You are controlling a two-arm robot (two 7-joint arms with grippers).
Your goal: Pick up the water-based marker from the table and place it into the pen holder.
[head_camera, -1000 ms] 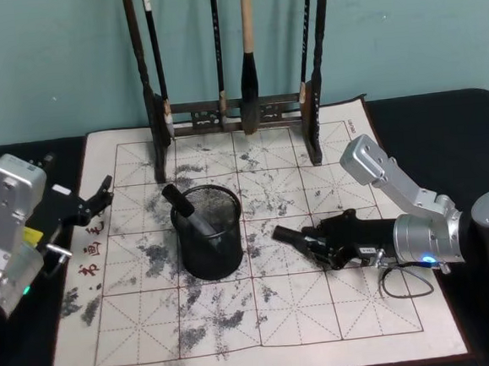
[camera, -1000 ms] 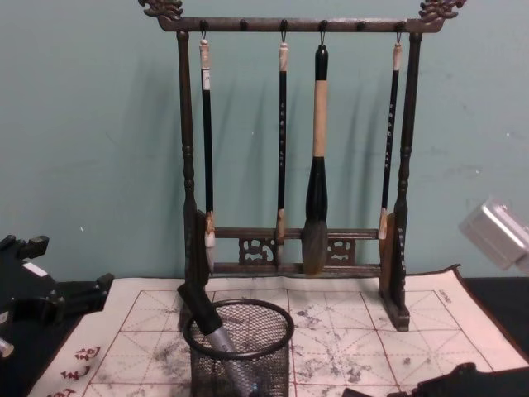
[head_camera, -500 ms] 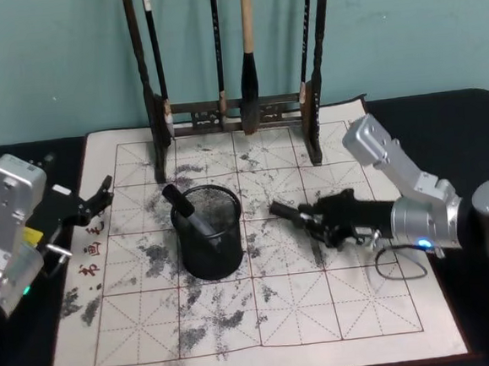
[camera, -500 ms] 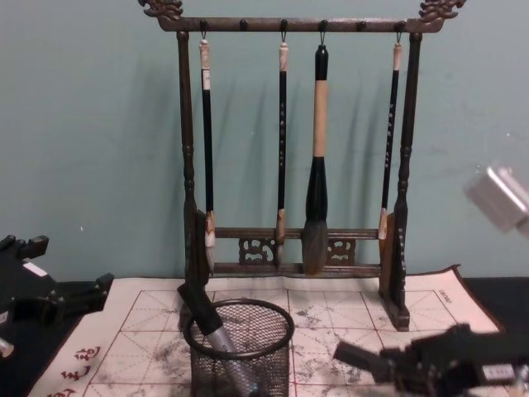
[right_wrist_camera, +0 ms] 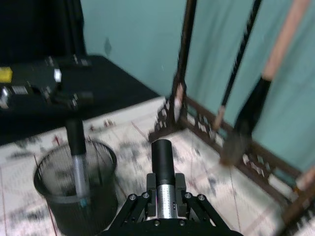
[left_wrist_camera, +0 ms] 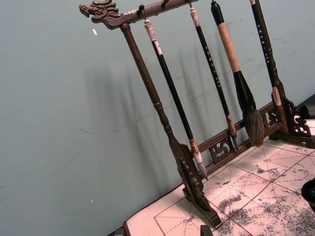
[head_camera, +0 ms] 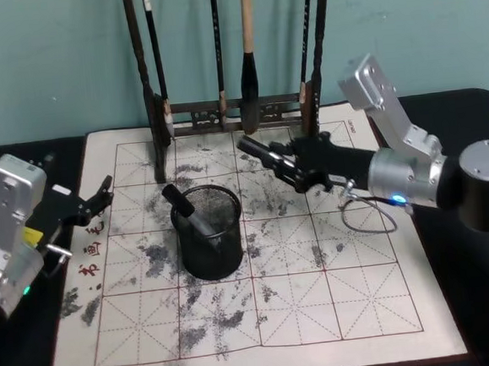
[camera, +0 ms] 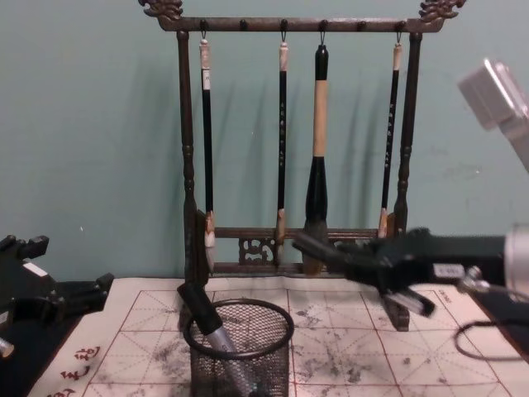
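Observation:
My right gripper (head_camera: 291, 165) is shut on the water-based marker (head_camera: 257, 152), which has a black cap and a silver barrel (right_wrist_camera: 164, 199). It holds the marker nearly level in the air, cap pointing left, to the right of and behind the pen holder (head_camera: 208, 237). The chest view shows the marker (camera: 318, 248) above the height of the black mesh holder's rim (camera: 240, 318). Another marker (head_camera: 183, 206) leans inside the holder. Over the mat's left edge my left gripper (head_camera: 102, 200) rests open and holds nothing.
A tall dark wooden brush rack (head_camera: 313, 135) with several hanging brushes stands at the back of the mat, just behind my right gripper. The ink-stained grid mat (head_camera: 263, 317) covers the black table. A cable loop (head_camera: 370, 215) hangs under the right arm.
My right gripper has lifted off the mat with the marker and moved back and to the left, toward the rack. The left arm has not moved.

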